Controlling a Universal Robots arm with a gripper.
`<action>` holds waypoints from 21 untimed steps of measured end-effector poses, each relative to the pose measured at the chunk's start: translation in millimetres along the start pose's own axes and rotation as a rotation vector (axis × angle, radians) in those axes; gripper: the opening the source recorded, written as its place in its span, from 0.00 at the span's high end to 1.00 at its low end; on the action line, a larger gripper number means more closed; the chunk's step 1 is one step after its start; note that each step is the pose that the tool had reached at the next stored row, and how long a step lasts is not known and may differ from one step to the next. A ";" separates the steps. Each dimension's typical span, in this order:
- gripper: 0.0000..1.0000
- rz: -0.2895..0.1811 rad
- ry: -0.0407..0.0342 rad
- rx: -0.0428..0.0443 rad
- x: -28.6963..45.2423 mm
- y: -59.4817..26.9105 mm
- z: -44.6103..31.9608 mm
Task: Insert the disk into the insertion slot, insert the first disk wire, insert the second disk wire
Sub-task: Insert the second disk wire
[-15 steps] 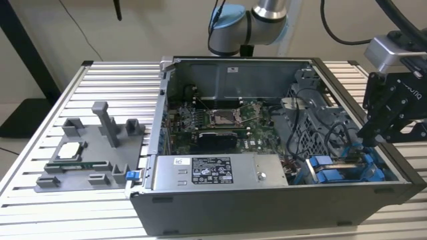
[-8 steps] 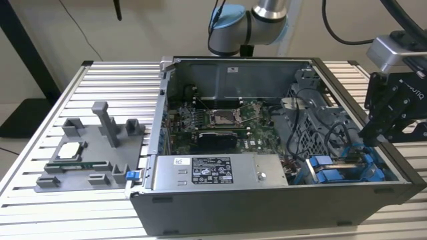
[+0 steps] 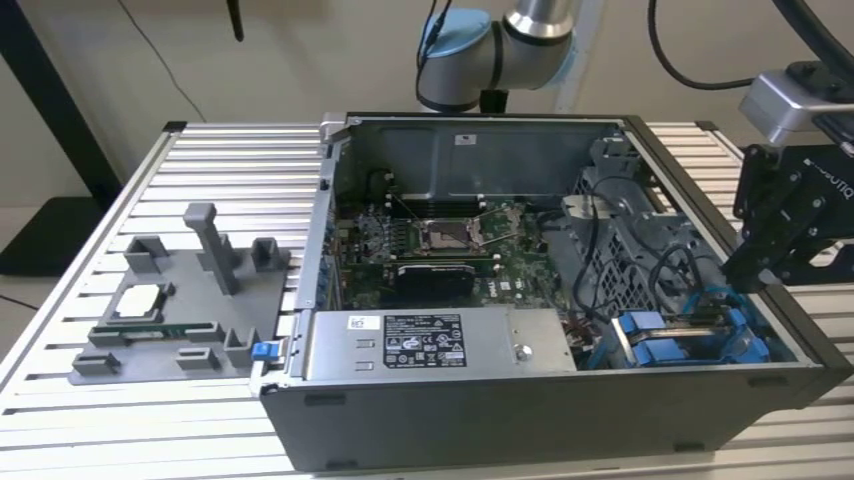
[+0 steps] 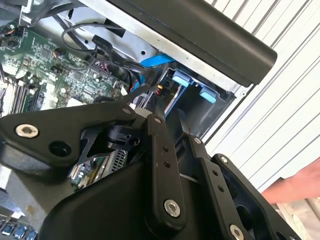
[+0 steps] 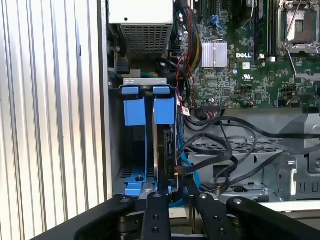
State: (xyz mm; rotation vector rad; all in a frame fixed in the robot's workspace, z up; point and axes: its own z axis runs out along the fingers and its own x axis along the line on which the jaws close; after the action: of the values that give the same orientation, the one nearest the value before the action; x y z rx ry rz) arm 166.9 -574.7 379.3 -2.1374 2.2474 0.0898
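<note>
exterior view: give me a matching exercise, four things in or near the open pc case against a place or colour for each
Things:
1. power-supply box
2. insertion slot
3. grey fixture
4. processor socket

Descriptions:
a. on the slatted table, outside the case
b. carries bright blue tabs
c. middle of the green board
d. grey, labelled, along the case's near wall

Pairs: 1-d, 2-b, 3-a, 4-c

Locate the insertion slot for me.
In the exterior view, the insertion slot sits in the near corner of the computer case at the exterior view's right, beside the grey power-supply box and below the gripper.
</note>
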 end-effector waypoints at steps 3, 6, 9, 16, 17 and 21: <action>0.00 0.000 0.0000 0.0000 -0.7 -2.1 0.0; 0.00 0.000 -0.0001 0.0000 -1.3 -3.9 0.1; 0.00 0.000 0.0000 0.0000 -1.8 -5.4 0.1; 0.00 0.000 -0.0001 0.0000 -3.1 -8.5 0.1; 0.00 0.000 -0.0001 0.0000 -3.3 -8.9 0.1; 0.00 0.000 -0.0001 0.0000 -3.9 -10.6 0.1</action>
State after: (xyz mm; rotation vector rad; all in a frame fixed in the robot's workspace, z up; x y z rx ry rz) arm 177.7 -571.3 379.3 -2.1374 2.2473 0.0898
